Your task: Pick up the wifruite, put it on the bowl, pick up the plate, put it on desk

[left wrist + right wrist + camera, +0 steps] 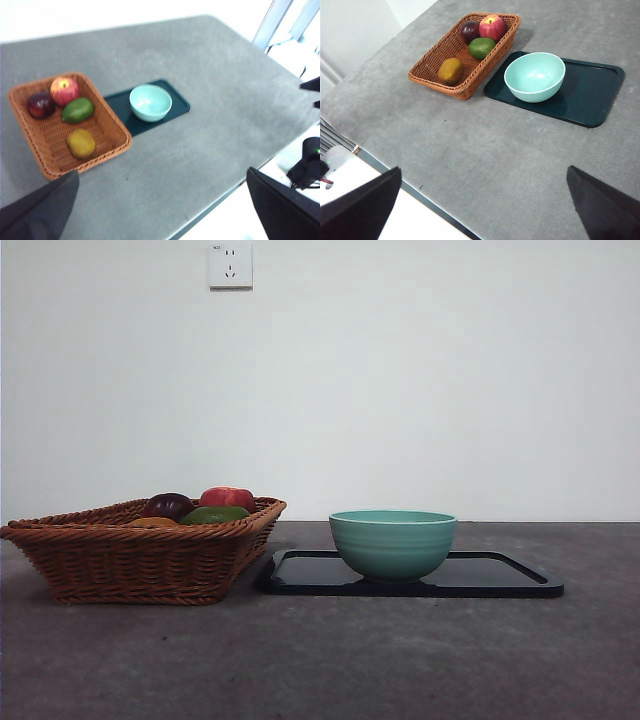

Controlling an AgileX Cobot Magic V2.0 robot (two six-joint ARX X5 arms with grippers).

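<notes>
Front view shows a woven basket (140, 555) on the grey desk (400, 660), just beside a dark tray (500, 575) that carries the teal bowl (393, 543). From the right wrist, the wifruite (451, 70) lies in the basket's near end, apart from a green fruit (481, 47), a red apple (492, 26) and a dark purple fruit (469, 31). The bowl is empty. Both arms hang high over the desk edge, well away from everything; the left gripper (160, 210) and right gripper (485, 210) have jaws spread wide, holding nothing.
</notes>
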